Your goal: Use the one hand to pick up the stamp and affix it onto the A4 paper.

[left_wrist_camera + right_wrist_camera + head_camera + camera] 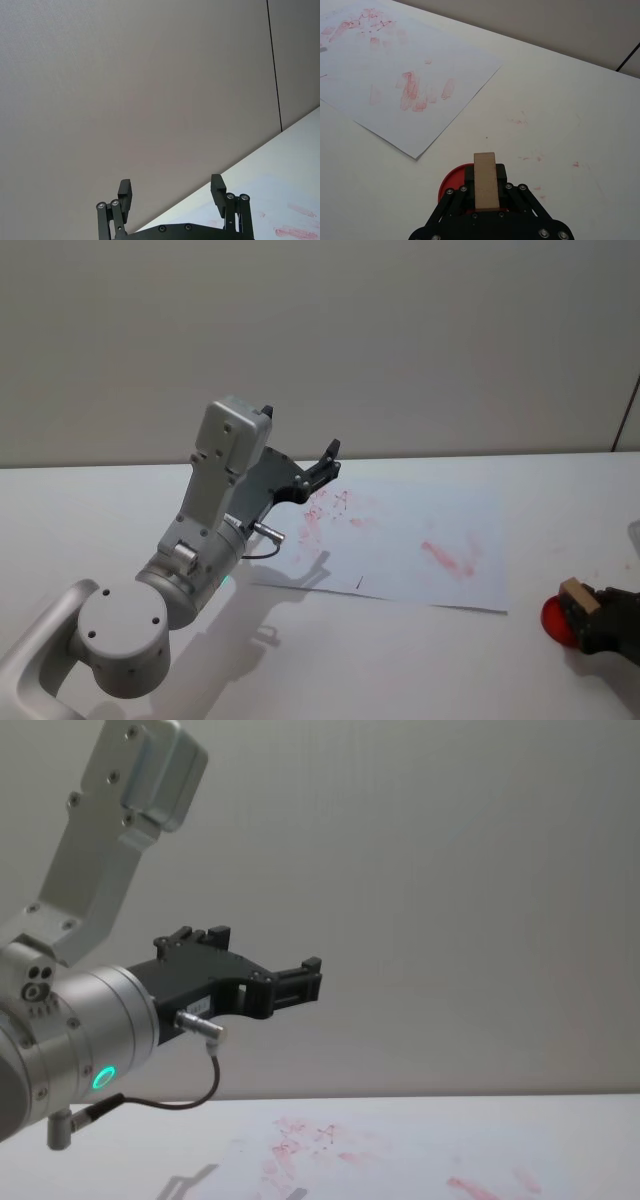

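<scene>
Right gripper (485, 172) clamps the stamp (485, 187) at a red pad (451, 182) — the paper (460, 70) lies off to its left. Left gripper (170, 192) hangs raised, fingers apart.

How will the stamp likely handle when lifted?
The stamp looks like solid wood: probably stiff and light. Its flat sides sit between the right gripper's fingers over the red pad, so slipping seems unlikely. Left gripper is parked open, raised near the paper.

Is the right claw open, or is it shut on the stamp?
Shut: the right claw grips the stamp on both sides, above a red pad.
</scene>
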Tool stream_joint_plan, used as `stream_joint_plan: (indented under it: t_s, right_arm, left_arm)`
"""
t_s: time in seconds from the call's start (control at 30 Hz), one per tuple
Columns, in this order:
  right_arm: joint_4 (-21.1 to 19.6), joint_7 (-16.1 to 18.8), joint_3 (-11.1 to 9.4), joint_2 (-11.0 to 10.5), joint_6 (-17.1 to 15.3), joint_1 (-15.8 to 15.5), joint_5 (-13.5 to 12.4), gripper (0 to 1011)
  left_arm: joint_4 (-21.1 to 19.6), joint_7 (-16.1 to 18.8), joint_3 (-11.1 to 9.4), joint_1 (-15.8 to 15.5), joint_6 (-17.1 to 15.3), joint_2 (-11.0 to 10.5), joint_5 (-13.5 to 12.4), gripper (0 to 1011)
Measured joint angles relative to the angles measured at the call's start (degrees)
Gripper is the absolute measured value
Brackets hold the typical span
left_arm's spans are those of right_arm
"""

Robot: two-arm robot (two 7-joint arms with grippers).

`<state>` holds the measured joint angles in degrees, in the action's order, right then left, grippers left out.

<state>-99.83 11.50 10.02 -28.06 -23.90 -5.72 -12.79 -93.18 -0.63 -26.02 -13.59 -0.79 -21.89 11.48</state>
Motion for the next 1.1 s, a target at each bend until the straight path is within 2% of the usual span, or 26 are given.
stream_joint_plan:
  t_s: [0.27,0.53,0.67,0.83,0.87,1.1]
  right_arm:
    - [0.02,0.19,0.02,0.19,0.36,0.17,0.02,220]
    - [0.1,0.75,0.37,1.55,2.26,1.68,-0.5,220]
    - [0.48,1.27,0.91,3.01,3.47,3.21,-0.91,220]
    - [2.15,2.58,2.11,5.82,5.02,6.22,-1.02,220]
    - [2.95,3.02,2.51,6.7,5.37,7.19,-0.91,220]
    - [6.02,4.96,3.89,9.37,5.93,10.4,0.56,220]
  left_arm:
    - [0.0,0.0,0.0,0.0,0.0,0.0,0.0,1001]
    - [0.0,0.0,0.0,0.0,0.0,0.0,0.0,1001]
    - [0.0,0.0,0.0,0.0,0.0,0.0,0.0,1001]
    - [0.0,0.0,0.0,0.0,0.0,0.0,0.0,1001]
    - [0.0,0.0,0.0,0.0,0.0,0.0,0.0,1001]
    - [0.0,0.0,0.0,0.0,0.0,0.0,0.0,1001]
